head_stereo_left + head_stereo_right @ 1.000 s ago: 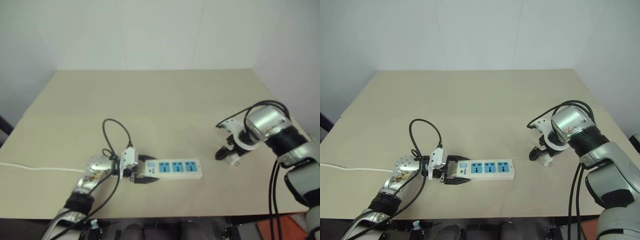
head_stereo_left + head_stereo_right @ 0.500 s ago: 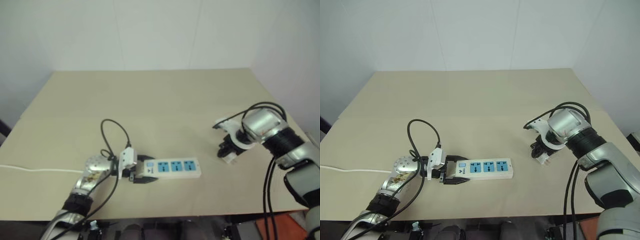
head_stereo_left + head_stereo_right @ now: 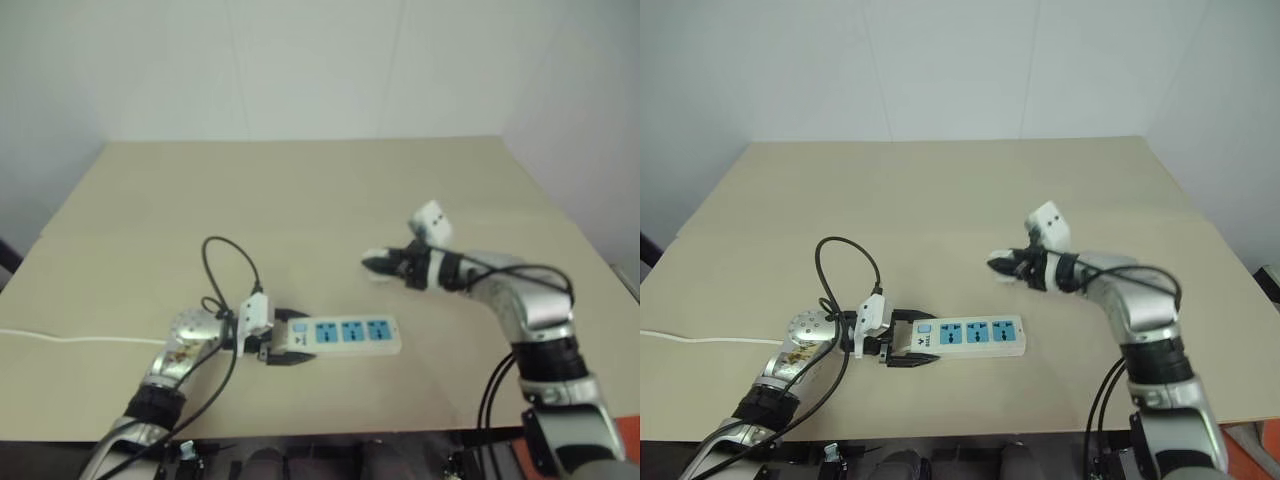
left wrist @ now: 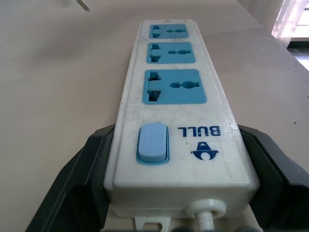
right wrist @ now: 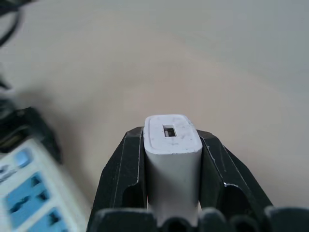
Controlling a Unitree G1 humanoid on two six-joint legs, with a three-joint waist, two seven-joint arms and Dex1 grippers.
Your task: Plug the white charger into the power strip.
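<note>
Your left claw (image 3: 902,349) is clamped on the switch end of the power strip (image 3: 970,336), where the cord leaves it, which looks meant to pin the strip flat on the table (image 3: 940,200) so it cannot slide when a plug is pressed in. All three blue sockets face up, unoccupied. Your right claw (image 5: 170,159) is pinching the white charger (image 5: 172,150) by its two sides, its slotted face turned toward the wrist camera, so the prongs presumably point away. That arm reaches in from the right with the forearm stretched low over the table, the claw aimed left, raised off the surface, just behind the strip's right half.
</note>
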